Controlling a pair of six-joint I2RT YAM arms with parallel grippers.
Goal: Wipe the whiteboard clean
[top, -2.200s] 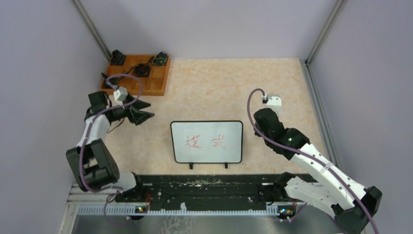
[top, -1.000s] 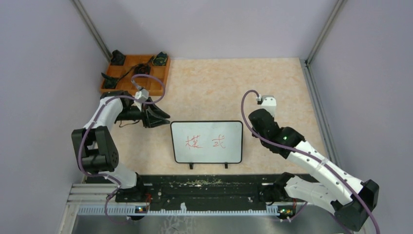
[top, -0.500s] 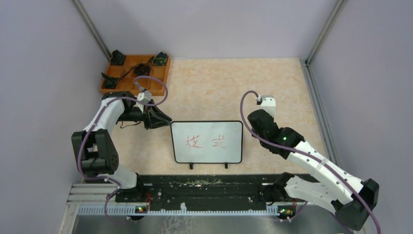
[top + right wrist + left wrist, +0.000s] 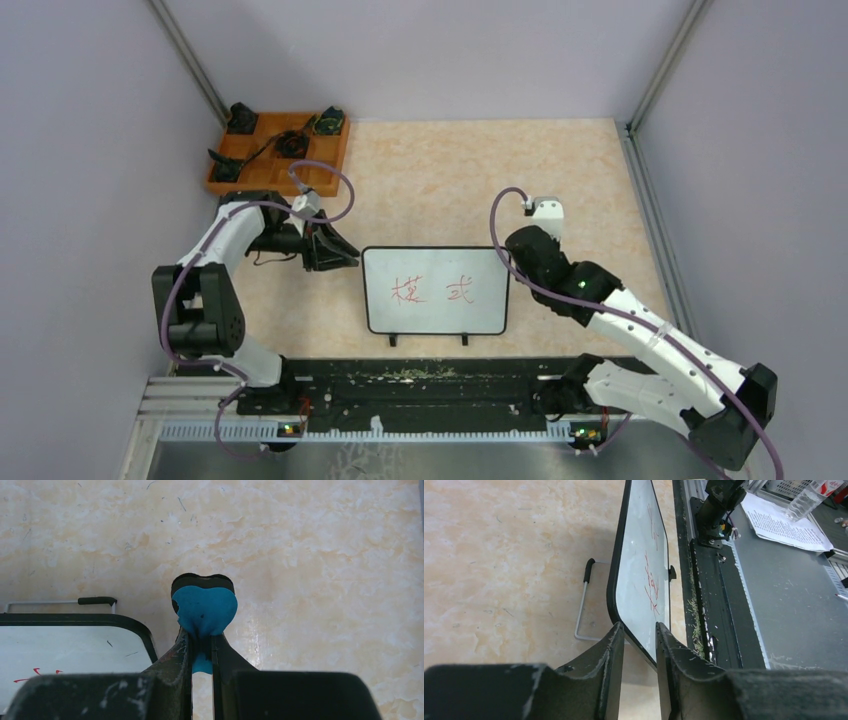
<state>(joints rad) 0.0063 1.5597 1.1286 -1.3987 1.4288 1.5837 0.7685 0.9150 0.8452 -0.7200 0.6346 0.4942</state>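
The whiteboard (image 4: 437, 316) stands tilted on its feet at mid-table with red characters (image 4: 430, 291) on its face. My left gripper (image 4: 346, 255) is at its upper left corner. In the left wrist view the board's black-framed corner (image 4: 639, 580) runs slantwise between the two fingers (image 4: 613, 645), but the gripper (image 4: 639, 626) is not shut on it. My right gripper (image 4: 201, 637) is shut on a blue eraser (image 4: 204, 610) with a black back. It hovers just off the board's upper right corner (image 4: 65, 655); from above the gripper (image 4: 518, 245) hides the eraser.
An orange compartment tray (image 4: 325, 175) with black parts sits at the back left, behind the left arm. The board's wire stand (image 4: 581, 605) rests on the table behind it. A black rail (image 4: 420, 385) runs along the near edge.
My left gripper swung right from near the tray to the board's left corner and narrowed around it. The board shifted slightly right. The right arm edged left, still shut on the eraser.
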